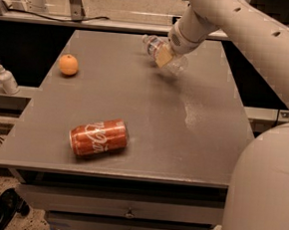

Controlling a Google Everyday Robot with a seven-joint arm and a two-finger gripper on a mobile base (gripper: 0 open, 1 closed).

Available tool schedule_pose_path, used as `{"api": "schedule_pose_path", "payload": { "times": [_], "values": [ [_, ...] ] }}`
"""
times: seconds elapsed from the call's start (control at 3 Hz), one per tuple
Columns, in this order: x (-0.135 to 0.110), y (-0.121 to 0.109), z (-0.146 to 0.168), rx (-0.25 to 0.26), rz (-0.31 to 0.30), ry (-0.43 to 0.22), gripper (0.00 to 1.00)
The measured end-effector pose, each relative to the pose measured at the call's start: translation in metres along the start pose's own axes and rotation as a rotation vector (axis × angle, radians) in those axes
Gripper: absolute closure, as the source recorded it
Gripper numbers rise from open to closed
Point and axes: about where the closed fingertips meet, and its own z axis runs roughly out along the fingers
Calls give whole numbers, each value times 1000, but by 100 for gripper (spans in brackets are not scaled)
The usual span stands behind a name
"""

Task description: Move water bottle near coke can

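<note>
The water bottle (pixel 174 63), clear ribbed plastic with a pale cap, lies tilted at the far middle of the grey table (pixel 149 112), cap pointing left. My gripper (pixel 163 55) comes in from the upper right and is shut on the bottle's middle, with a tan finger pad (pixel 162 56) across it. A shadow shows just under the bottle. The coke can (pixel 99 137), red with white script, lies on its side near the table's front left, far from the bottle.
A round orange fruit (pixel 68 64) sits at the table's left edge. A small white pump bottle (pixel 5 77) stands on a ledge left of the table. My large pale arm (pixel 269 57) fills the right side. Drawers are under the table front.
</note>
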Motion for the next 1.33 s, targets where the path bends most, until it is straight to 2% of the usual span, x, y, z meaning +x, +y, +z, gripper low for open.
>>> {"api": "schedule_pose_path", "payload": {
  "times": [0.33, 1.0, 1.33],
  "values": [
    [7, 5, -25, 2, -60, 15, 100],
    [45, 44, -75, -40, -80, 35, 100],
    [45, 45, -74, -46, -86, 35, 100]
  ]
}}
